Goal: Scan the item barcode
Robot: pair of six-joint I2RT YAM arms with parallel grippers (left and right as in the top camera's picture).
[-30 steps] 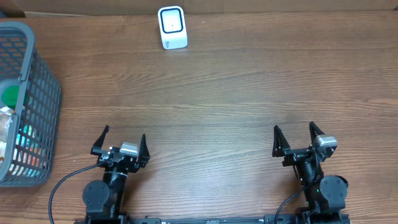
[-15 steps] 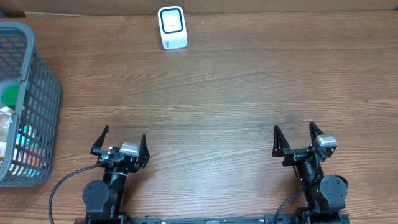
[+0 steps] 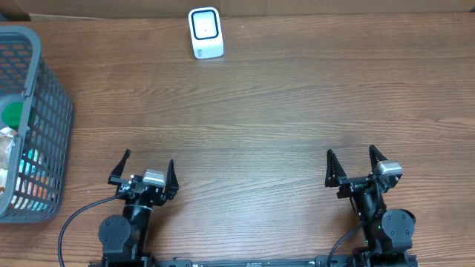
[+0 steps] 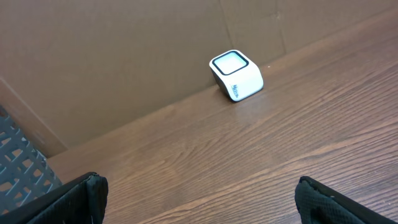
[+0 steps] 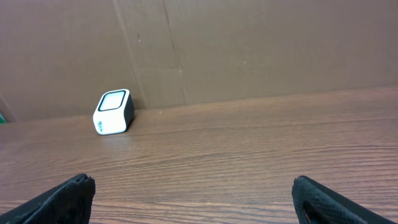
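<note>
Overhead, we see the left gripper [image 3: 147, 160] and the right gripper [image 3: 351, 152] raised over the near edge of the wooden table [image 3: 260, 111], both spread fully wide and holding nothing. The items [image 3: 13, 141] to be scanned lie in the grey basket [image 3: 58, 122] at the far left, well apart from both grippers. The white scanner [image 3: 205, 33] stands at the far edge.

From the left wrist, we see 2 black fingertips [image 4: 74, 198] framing bare wood, the scanner against a cardboard wall [image 4: 124, 56], and a corner of the basket.

From the right wrist, 2 spread fingertips [image 5: 65, 198] frame the scanner far left.
</note>
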